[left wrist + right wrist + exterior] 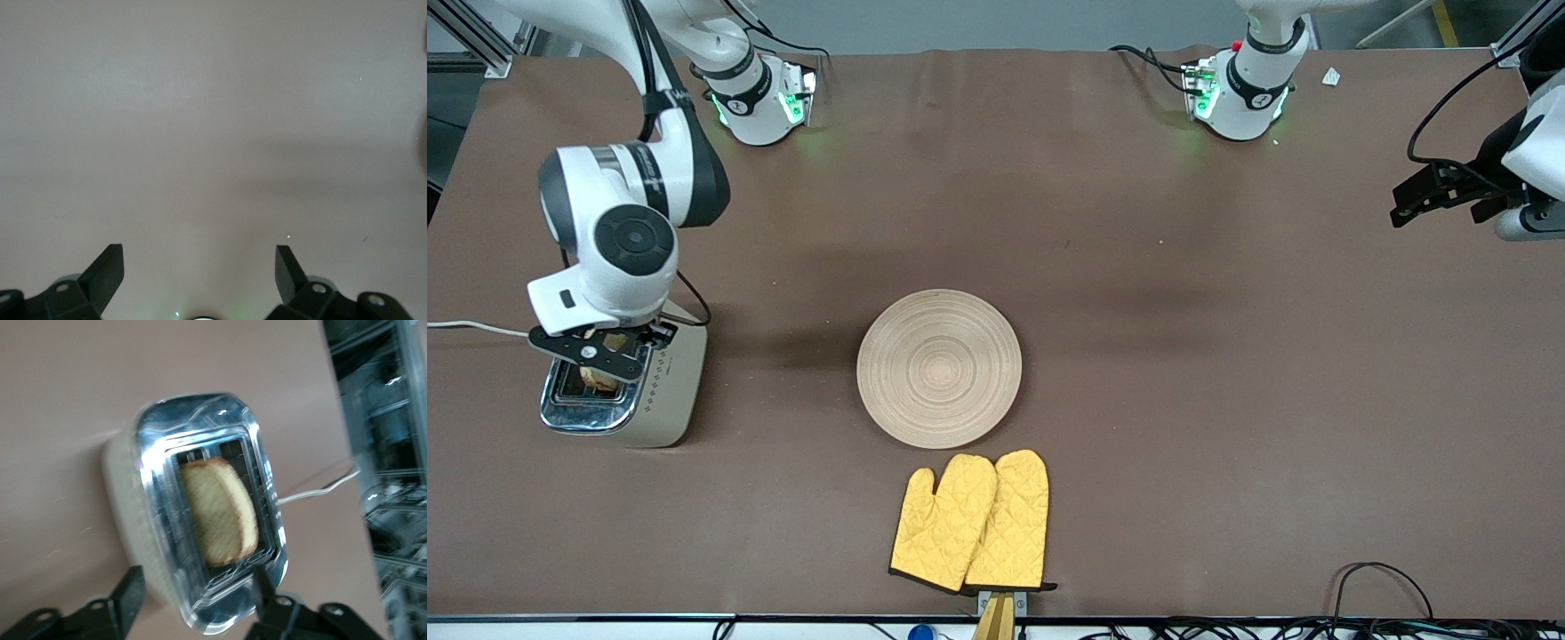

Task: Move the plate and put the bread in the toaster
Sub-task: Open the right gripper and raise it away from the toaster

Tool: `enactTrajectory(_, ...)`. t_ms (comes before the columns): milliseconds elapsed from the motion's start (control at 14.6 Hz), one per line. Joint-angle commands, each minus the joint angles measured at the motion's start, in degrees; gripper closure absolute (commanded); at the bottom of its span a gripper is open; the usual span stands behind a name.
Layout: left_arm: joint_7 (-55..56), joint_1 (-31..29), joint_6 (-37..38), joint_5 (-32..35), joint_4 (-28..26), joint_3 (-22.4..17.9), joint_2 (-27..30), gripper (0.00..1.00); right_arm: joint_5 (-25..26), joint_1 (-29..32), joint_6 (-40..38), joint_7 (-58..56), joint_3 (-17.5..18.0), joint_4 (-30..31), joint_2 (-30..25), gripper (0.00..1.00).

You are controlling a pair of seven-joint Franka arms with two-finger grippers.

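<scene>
While the bread (219, 512) stands in a slot of the toaster (660, 391), leaning to one side with its upper part showing above the chrome top, the right gripper (596, 353) hovers directly over it with its jaws apart and holding nothing. That cream toaster stands toward the right arm's end of the counter (1227, 400), its white cord (471, 326) trailing off toward the counter's edge. Well apart from it, mid-counter, lies the wooden plate (939, 367), bare (only its ring grooves show). Just beside the plate, nearer the front camera, lies a pair of yellow quilted oven mitts (971, 522). At the other end the left arm waits, its left gripper (200, 273) raised over bare counter, jaws spread wide and holding nothing.
</scene>
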State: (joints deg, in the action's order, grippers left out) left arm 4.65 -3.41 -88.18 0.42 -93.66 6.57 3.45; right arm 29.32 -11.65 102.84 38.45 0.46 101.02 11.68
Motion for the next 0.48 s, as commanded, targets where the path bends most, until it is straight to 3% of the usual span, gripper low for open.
enactTrajectory(0, -0.43, -0.01, -0.15, 0.99, 0.49, 0.11, -0.11, 0.00, -15.81, 1.53, -5.19, -8.80, 0.07, -10.64, -0.34, 0.00)
enactTrajectory(68, -0.43, -0.01, -0.15, 1.08, 0.49, 0.11, -0.11, 0.00, -22.23, 4.15, -5.19, -12.57, -0.02, -11.62, -0.43, 0.00)
enactTrajectory(137, -0.43, 0.07, -0.24, 1.08, 0.49, 0.20, -0.11, 0.00, -25.42, 6.18, -5.28, -16.96, -0.02, -12.33, -0.60, 0.00)
enactTrajectory(342, -0.60, 0.25, -1.55, 1.95, 0.32, 0.55, -0.02, 0.00, -26.77, 16.54, -6.67, -35.04, 3.22, -12.86, -2.09, 0.00)
enactTrajectory(410, -0.60, 0.34, -1.99, 3.00, 0.23, 0.72, 0.07, 0.00, -26.77, 17.53, -8.86, -39.11, 3.06, -13.65, -3.49, 0.00)
